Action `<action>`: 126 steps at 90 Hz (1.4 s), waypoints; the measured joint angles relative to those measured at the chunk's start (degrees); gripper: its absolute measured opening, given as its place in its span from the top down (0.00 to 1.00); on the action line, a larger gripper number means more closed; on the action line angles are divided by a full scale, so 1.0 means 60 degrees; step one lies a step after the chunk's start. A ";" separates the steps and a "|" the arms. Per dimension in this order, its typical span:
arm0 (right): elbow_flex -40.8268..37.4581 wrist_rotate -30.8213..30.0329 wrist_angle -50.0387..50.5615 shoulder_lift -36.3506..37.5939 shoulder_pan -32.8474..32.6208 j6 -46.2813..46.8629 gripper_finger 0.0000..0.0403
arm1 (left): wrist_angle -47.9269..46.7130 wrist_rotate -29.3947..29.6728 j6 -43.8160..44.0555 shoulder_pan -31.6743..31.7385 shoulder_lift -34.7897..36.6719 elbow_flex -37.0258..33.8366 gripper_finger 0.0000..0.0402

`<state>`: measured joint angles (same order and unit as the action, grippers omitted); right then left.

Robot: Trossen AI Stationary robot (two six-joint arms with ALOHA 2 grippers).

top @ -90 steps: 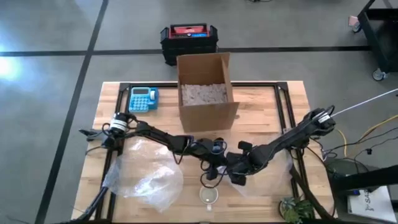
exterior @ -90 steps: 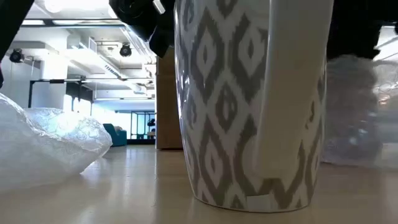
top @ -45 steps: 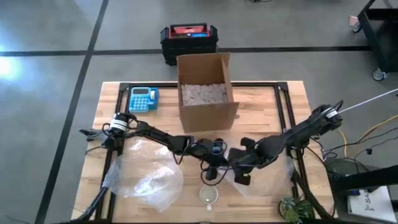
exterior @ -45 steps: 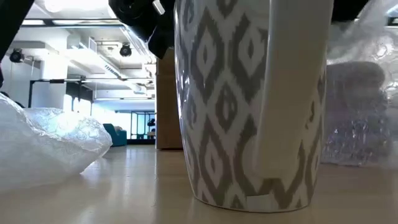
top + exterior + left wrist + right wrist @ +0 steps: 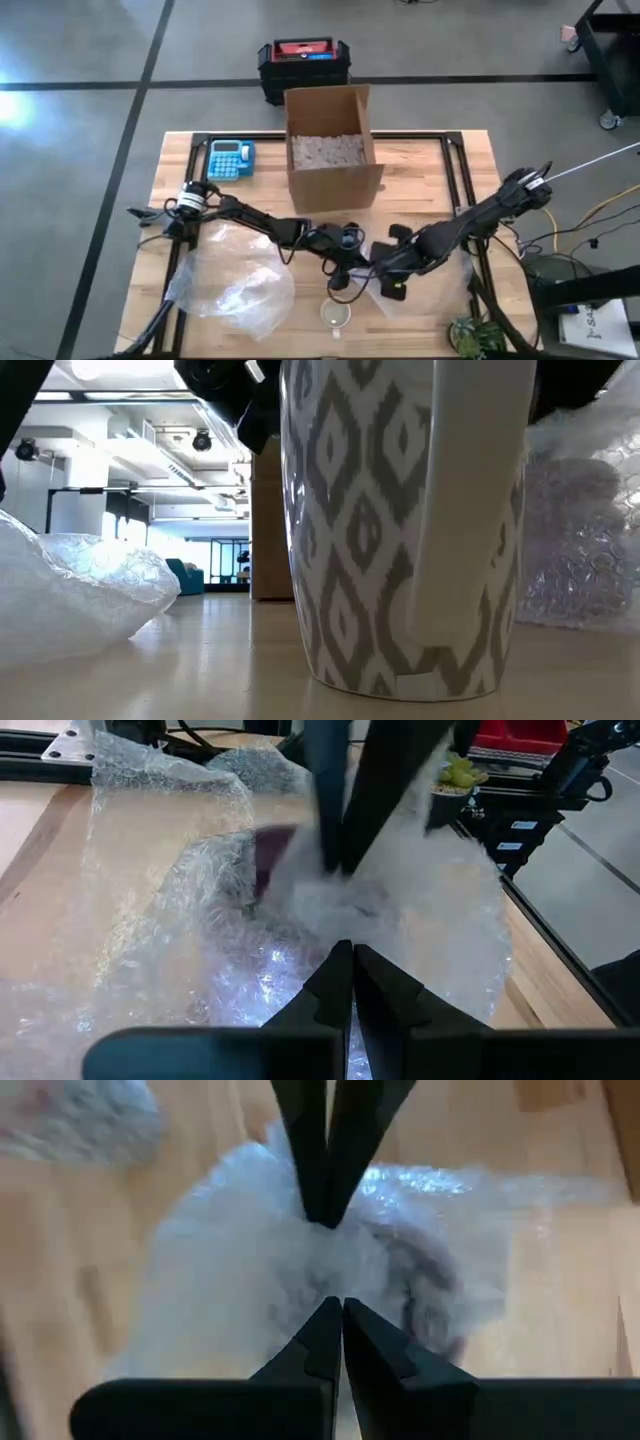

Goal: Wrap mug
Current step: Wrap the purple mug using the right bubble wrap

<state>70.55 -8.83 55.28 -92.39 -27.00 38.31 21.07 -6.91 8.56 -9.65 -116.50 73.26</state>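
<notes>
Both grippers pinching bubble wrap; dark red mug partly wrapped

Grey-patterned white ceramic mug point(image 5: 337, 313) bare, lower centre; left gripper point(image 5: 341, 281) and right gripper point(image 5: 392, 289) clamped on clear bubble wrap sheet point(image 5: 425, 283) beside it; wrapping of dark red mug under way.

Bare mug: glossy glazed ceramic, grey-white diamond pattern, smooth. Bubble wrap point(image 5: 235, 275) near table's front-left corner: clear plastic, crinkled, shiny; second sheet point(image 5: 300, 910) same, bubbled texture. Table point(image 5: 420, 190): pale wood planks, satin sheen. Box point(image 5: 330, 150): matt brown cardboard. Calculator point(image 5: 230, 158): blue plastic. Gripper fingers point(image 5: 330, 1345): matt black.
</notes>
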 joint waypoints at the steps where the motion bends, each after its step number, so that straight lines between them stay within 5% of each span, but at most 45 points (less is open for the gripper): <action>1: -0.0032 -0.0016 0.0004 -0.0066 0.0002 -0.0001 1.00 | -0.0014 -0.0001 0.0008 0.0000 0.0020 -0.0002 1.00; 31: -0.0220 -0.0215 0.0034 -0.0879 0.0015 -0.0007 1.00 | -0.0374 0.0021 -0.0162 -0.0011 0.0925 -0.0034 1.00; 86: 0.0046 -0.0135 0.0076 -0.0269 0.0021 0.0355 1.00 | -0.0704 0.0024 -0.0269 0.0052 -0.0802 0.1346 1.00; 109: 0.0888 0.0685 0.0716 0.0741 -0.0025 0.0946 1.00 | -0.0526 0.0252 -0.0221 0.0066 -0.0830 0.1264 1.00; 126: 0.0781 0.0201 0.1818 0.1418 -0.0436 0.1908 1.00 | -0.0548 0.0250 -0.0198 0.0066 -0.0817 0.1216 1.00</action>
<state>75.24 -7.62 66.19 -83.88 -29.62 49.76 17.78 -5.41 7.38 -9.26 -121.41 80.56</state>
